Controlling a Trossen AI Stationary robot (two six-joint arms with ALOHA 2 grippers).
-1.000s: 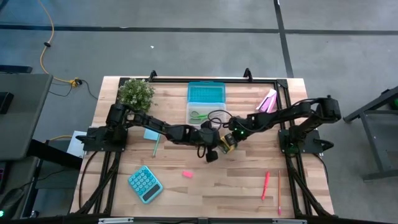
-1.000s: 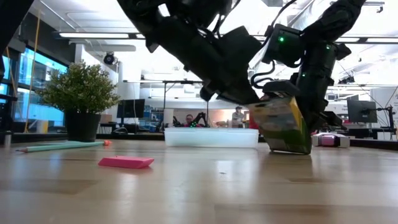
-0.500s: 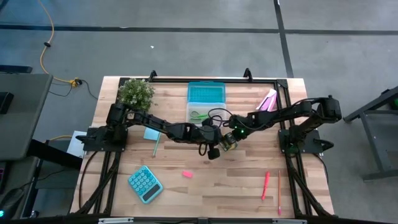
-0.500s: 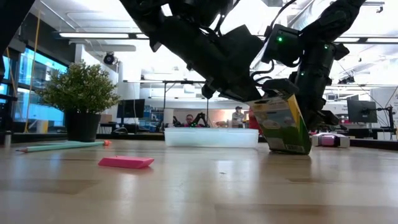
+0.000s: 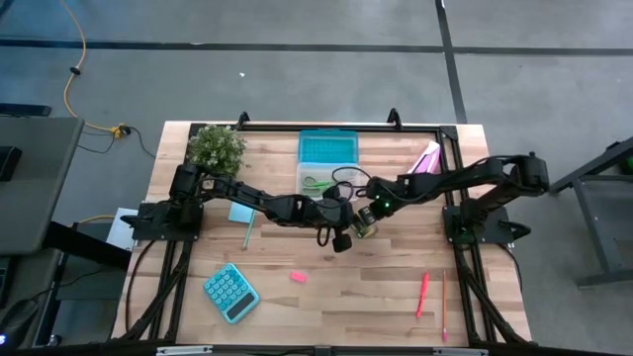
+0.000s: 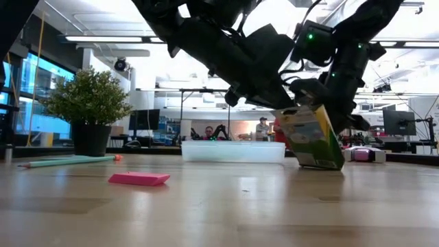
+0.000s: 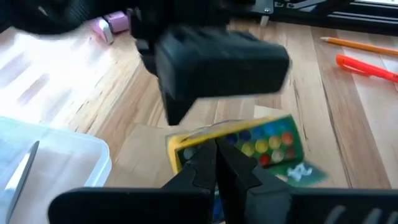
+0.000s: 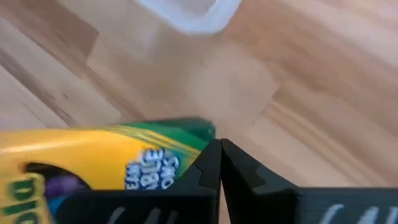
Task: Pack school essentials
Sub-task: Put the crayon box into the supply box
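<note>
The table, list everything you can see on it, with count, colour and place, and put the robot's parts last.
Crayon box: one, yellow and green, mid-table, tilted on one edge between the two grippers.
Clear bin: one, back centre, green-handled scissors inside.
Lid: one, teal, behind the bin.
Plant: one, green, back left corner.
Note pad: one, light blue, left.
Teal pen: one, left.
Calculator: one, teal, front left.
Eraser: one, pink, front centre.
Pink-red pen: one, front right.
Pencil: one, front right.
Stapler: one, pink and white, back right.
Left gripper: shut, against the box.
Right gripper: shut, against the box.
</note>
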